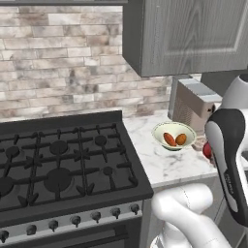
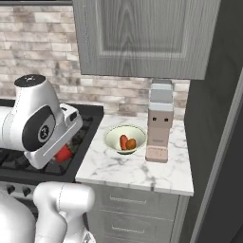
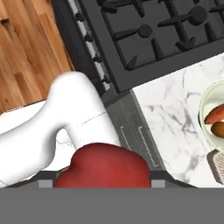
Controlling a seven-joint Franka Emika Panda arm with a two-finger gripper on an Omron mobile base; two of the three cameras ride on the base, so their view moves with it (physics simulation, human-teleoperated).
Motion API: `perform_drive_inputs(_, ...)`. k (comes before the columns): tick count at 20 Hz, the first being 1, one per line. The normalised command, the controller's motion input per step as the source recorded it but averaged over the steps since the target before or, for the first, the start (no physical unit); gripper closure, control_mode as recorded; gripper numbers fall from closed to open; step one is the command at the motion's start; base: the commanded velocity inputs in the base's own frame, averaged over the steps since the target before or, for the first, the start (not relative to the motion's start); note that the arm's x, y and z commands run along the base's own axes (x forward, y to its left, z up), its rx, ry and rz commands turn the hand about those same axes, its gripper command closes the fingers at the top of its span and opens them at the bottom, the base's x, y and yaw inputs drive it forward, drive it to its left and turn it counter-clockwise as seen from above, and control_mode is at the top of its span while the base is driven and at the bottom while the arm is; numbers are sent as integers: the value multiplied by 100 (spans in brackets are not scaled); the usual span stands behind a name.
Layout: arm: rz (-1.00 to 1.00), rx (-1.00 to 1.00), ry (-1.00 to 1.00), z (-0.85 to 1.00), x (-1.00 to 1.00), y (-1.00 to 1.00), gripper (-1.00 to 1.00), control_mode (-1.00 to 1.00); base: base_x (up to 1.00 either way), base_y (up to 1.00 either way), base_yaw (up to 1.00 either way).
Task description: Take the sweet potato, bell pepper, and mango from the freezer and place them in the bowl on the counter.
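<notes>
- bell pepper [image 3: 103, 166] sits right at the gripper [image 3: 103, 181], red and glossy, pressed between the fingers; gripper clamped on it at a middling width, fingertips themselves mostly hidden behind the fruit
- in the left base view the bell pepper is just a red sliver beside the arm's dark forearm, off the bench [image 1: 167, 164] front edge; in the right base view it peeks out red under the wrist, above the gas stove [image 2: 28, 159] corner
- bowl [image 1: 159, 131] on the bench, near the pinkish-beige coffee machine [image 2: 159, 126]; holds the sweet potato [image 1: 169, 139] and the mango [image 1: 180, 139] side by side, touching or nearly so
- so two of three look done, the pepper is the last one, carried and not yet over the bowl
- handling guess: pepper is light, hollow, firm-skinned but smooth, so may slip or rotate in a two-finger pinch; lobed sides give flats to grip, best across the widest body, not the stem
- release low over the bowl's free side; it's round, could roll or knock against the other two
- bowl is shallow, thin-rimmed, may slide on marble if bumped
</notes>
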Motion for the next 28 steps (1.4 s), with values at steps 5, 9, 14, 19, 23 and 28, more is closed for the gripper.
perform_drive_inputs(5,-4,8,-22,-23,54,-8,100,-100,0,0,0)
perform_drive_inputs(9,-15,7,-27,0,37,1,100,-100,0,0,0)
perform_drive_inputs(14,-18,13,-7,0,41,-2,100,-100,0,0,0)
perform_drive_inputs(19,-7,14,8,-1,40,-10,100,-100,0,0,0)
perform_drive_inputs(23,0,14,2,-16,56,-14,100,-100,0,0,0)
perform_drive_inputs(28,0,5,0,-35,61,-7,100,-100,0,0,0)
